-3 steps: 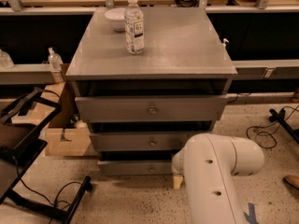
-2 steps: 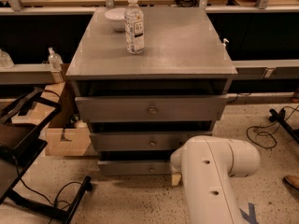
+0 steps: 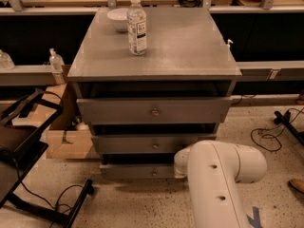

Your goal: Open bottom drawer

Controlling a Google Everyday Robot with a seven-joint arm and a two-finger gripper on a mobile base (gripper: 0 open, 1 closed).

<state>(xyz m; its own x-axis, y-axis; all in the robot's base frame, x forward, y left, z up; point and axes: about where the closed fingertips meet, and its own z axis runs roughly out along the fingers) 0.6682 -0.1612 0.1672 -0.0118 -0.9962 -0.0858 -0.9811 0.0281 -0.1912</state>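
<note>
The grey metal cabinet [image 3: 156, 56] stands in the middle of the camera view with three drawers. The bottom drawer [image 3: 137, 171] is the lowest, narrowest front, just above the floor, with a small round knob [image 3: 153, 173]. My white arm [image 3: 213, 184] comes up from the lower right and covers the drawer's right end. My gripper [image 3: 179, 173] sits at the arm's tip, right of the knob and close to the drawer front, mostly hidden behind the arm.
The top drawer [image 3: 154, 110] and middle drawer [image 3: 154, 145] sit above. A water bottle [image 3: 137, 25] and white bowl [image 3: 117, 19] stand on the cabinet. A cardboard box [image 3: 66, 141] and black stand [image 3: 28, 175] are left; cables [image 3: 268, 134] lie right.
My arm has shifted very slightly to the left near the bottom drawer. The drawers, bottle and bowl have not moved.
</note>
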